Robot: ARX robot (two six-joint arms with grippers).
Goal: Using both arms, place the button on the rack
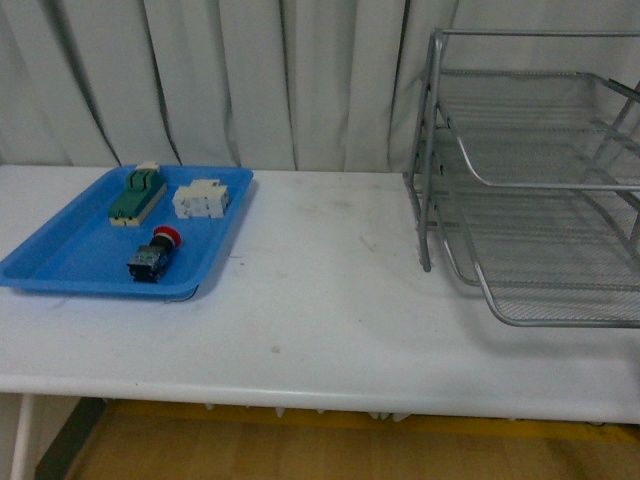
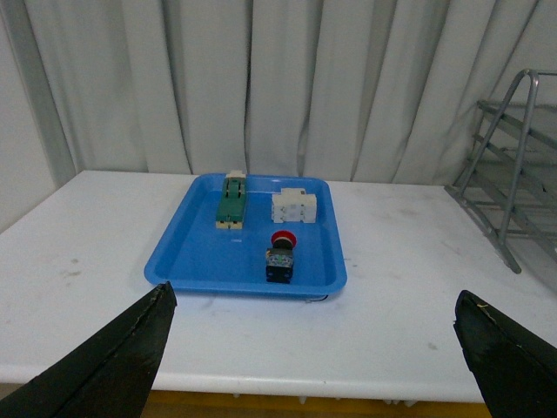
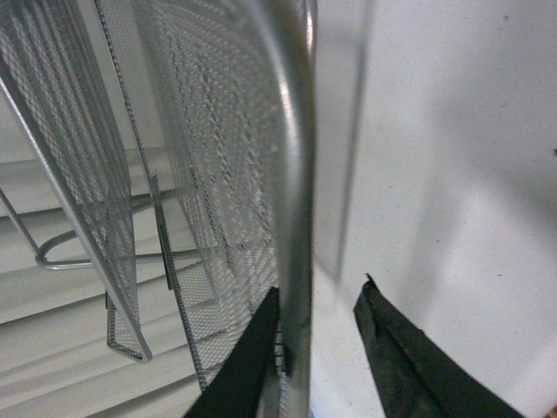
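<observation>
Button [image 1: 155, 255] lies beside two blocks [image 1: 200, 199] in one blue tray [image 1: 60, 255]; left gripper [image 2: 313, 296] released, right gripper [image 3: 319, 287] released astride rack [image 3: 296, 174] rim.

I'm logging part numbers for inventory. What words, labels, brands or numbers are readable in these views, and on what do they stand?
No text can be read in any view.
The button, the white block and the green-and-beige block in the blue tray: any print is too small and blurred to read.
The rack: bare metal, no label showing.

No legible text or markings anywhere.
</observation>
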